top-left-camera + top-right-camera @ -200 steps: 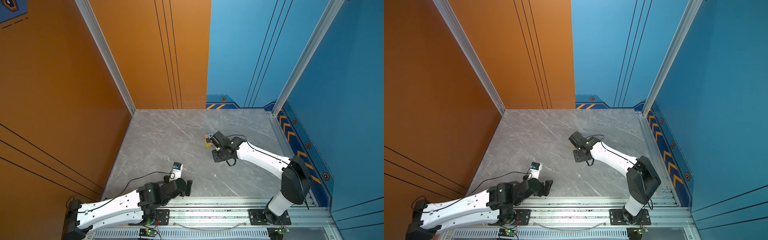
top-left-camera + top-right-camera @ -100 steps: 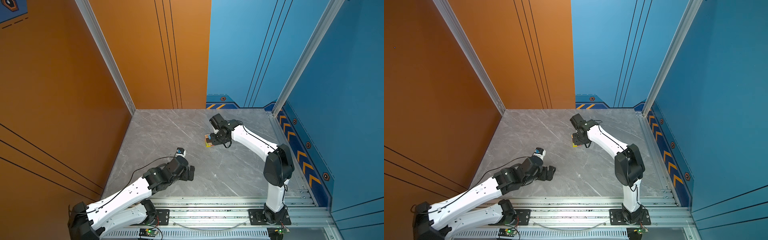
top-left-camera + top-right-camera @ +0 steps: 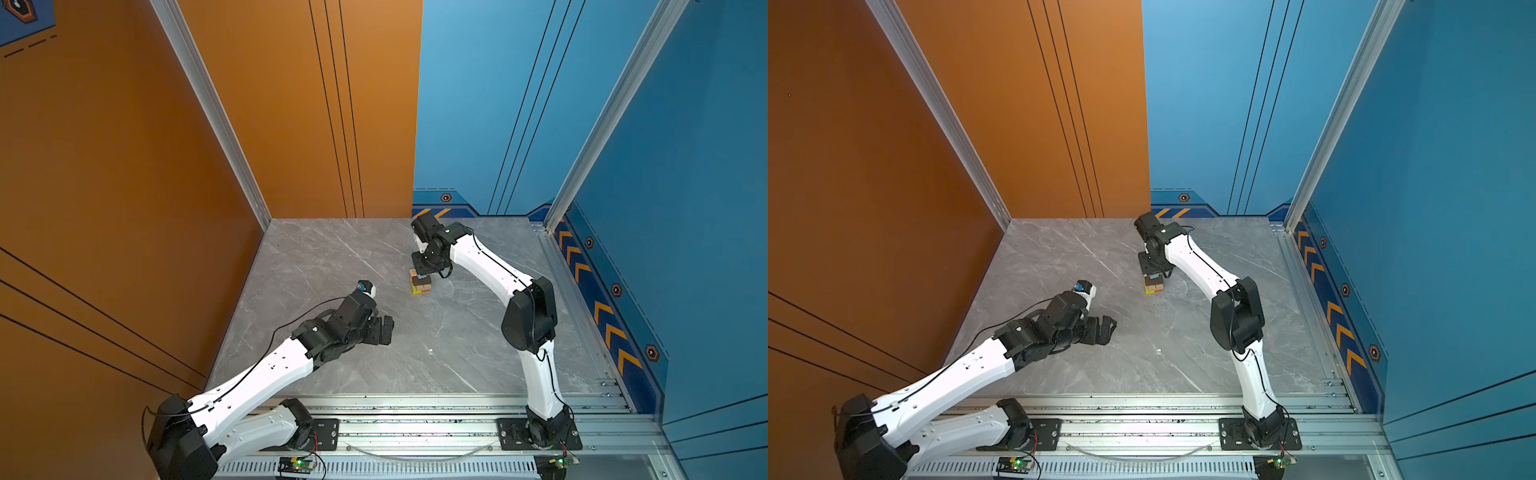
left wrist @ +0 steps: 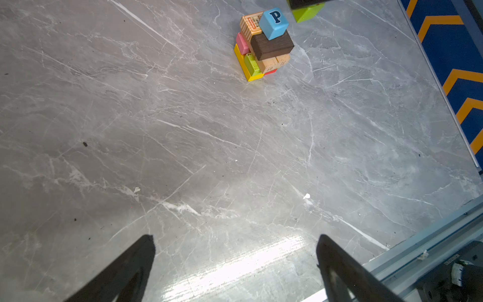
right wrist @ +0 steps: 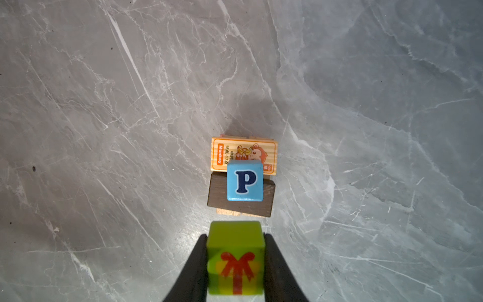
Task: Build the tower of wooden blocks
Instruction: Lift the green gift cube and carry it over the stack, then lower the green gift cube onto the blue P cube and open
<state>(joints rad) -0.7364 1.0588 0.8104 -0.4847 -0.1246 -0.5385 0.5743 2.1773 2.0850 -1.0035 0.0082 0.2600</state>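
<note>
The wood block tower (image 3: 419, 283) (image 3: 1154, 285) stands on the grey marble table, right of the middle. A blue "P" cube (image 5: 245, 180) (image 4: 274, 23) tops it, resting on a dark brown block (image 4: 271, 45) and a tan monkey block (image 5: 243, 153). Below lie pink (image 4: 241, 43), lime (image 4: 252, 64), yellow (image 4: 241, 65) and red (image 4: 270, 72) blocks. My right gripper (image 5: 235, 236) (image 3: 424, 268) hangs just above the tower, shut on a green cube (image 5: 235, 258) with a red bow. My left gripper (image 4: 235, 238) (image 3: 384, 330) is open and empty, well above the table at the front left.
An aluminium rail (image 3: 415, 411) with both arm bases runs along the table's front edge. An orange wall stands on the left, and a blue wall with orange chevrons (image 3: 582, 266) on the right. Small white specks (image 4: 306, 196) lie on the table.
The right arm has swung up from a low reach beside the tower to stand over it with the green cube. The left arm has pushed farther onto the table.
</note>
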